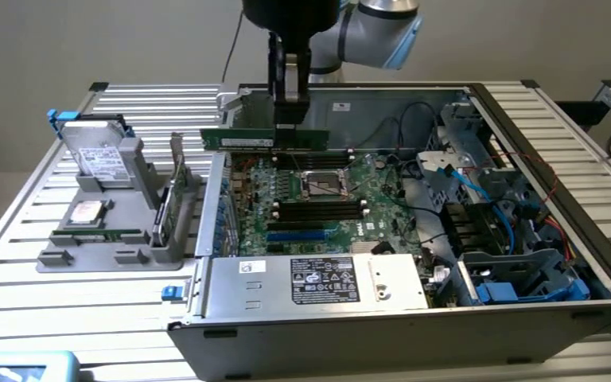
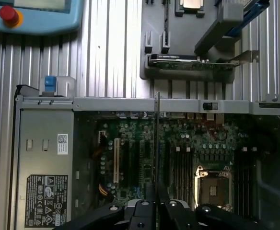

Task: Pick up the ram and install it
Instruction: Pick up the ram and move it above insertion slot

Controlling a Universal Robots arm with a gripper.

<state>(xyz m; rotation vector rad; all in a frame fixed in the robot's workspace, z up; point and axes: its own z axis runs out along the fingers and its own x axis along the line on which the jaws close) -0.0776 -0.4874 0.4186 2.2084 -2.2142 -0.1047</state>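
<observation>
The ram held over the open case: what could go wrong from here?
The ram hangs from the gripper, gripped off-centre, so it might tilt or slip when pressed. In the wrist view its edge seems to line up beside the memory slots, not over them; lowered like this it could hit other motherboard parts.

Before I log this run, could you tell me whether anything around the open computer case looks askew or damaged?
Nothing stands out. The gripper holds the ram level above the motherboard, though it grips the stick off-centre, nearer its end on the exterior view's right. No damage shows on the case.
</observation>
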